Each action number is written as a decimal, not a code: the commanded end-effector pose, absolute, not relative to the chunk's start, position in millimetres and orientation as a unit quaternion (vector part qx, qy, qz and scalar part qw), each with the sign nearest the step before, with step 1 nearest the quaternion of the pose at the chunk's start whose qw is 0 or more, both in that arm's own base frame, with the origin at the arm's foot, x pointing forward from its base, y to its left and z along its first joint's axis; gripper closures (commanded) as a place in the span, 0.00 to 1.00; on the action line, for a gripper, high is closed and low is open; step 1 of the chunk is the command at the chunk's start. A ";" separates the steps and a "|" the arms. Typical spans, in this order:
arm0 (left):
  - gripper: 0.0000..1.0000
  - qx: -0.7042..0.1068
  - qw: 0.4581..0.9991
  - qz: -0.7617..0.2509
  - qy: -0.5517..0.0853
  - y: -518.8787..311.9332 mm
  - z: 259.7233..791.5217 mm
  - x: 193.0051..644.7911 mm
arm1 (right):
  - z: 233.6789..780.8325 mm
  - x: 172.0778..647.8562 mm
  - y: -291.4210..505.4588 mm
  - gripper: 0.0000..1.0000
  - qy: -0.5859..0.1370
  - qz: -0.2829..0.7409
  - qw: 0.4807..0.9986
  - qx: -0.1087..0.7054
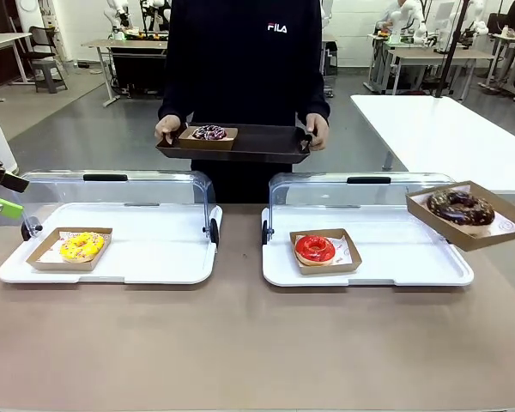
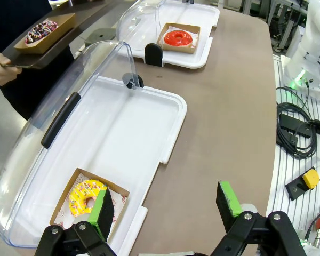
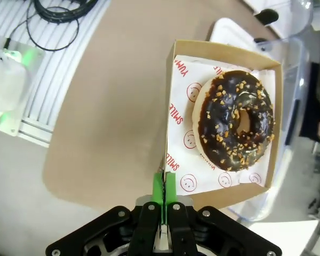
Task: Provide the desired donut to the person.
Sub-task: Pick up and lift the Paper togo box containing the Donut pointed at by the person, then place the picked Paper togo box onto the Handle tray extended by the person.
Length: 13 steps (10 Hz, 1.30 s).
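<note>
A chocolate donut (image 1: 460,207) with nut bits lies in a brown cardboard box (image 1: 501,235) that hangs tilted above the right end of the right white tray (image 1: 403,262). My right gripper (image 3: 164,188) is shut on the near wall of that box (image 3: 169,114), with the donut (image 3: 233,120) just beyond the fingers. The person (image 1: 240,60) stands across the table holding a dark tray (image 1: 266,144) with a sprinkled chocolate donut (image 1: 209,132) in its box. My left gripper (image 1: 11,194) hovers open at the table's left edge, above the left tray's near corner (image 2: 165,207).
A yellow donut (image 1: 81,246) in a box sits on the left white tray (image 1: 154,249). On the right tray rests a boxed red donut (image 1: 314,249). Both clear lids (image 1: 112,184) stand open at the back. Brown tabletop (image 1: 240,343) lies bare in front.
</note>
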<state>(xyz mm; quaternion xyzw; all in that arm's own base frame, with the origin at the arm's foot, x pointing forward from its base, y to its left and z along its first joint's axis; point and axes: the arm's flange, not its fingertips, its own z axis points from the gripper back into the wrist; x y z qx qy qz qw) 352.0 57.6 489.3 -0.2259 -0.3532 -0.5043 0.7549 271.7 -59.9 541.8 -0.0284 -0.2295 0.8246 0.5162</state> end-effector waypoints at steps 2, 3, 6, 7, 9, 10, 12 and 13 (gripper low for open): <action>0.00 -0.226 0.757 -0.502 -0.353 58.3 488.3 351.8 | 540.9 315.7 -34.9 1.00 -0.247 0.809 0.534 0.014; 0.00 -0.226 0.757 -0.502 -0.353 58.3 488.3 351.8 | 544.2 276.3 -49.7 1.00 -0.236 0.826 0.512 -0.032; 0.00 -0.226 0.757 -0.502 -0.353 58.3 488.3 351.8 | 544.2 276.3 -49.7 1.00 -0.236 0.826 0.512 -0.032; 0.00 -0.226 0.757 -0.502 -0.353 58.3 488.3 351.8 | 544.2 276.3 -49.7 1.00 -0.236 0.826 0.512 -0.032; 0.00 -0.226 0.757 -0.502 -0.353 58.3 488.3 351.8 | 544.2 276.3 -49.7 1.00 -0.236 0.826 0.512 -0.032; 0.00 -0.226 0.757 -0.502 -0.353 58.3 488.3 351.8 | 544.2 276.3 -49.7 1.00 -0.236 0.826 0.512 -0.032; 0.00 -0.226 0.757 -0.502 -0.353 58.3 488.3 351.8 | 544.2 276.3 -49.7 1.00 -0.236 0.826 0.512 -0.032; 0.00 -0.226 0.757 -0.502 -0.353 58.3 488.3 351.8 | 544.2 276.3 -49.7 1.00 -0.236 0.826 0.512 -0.032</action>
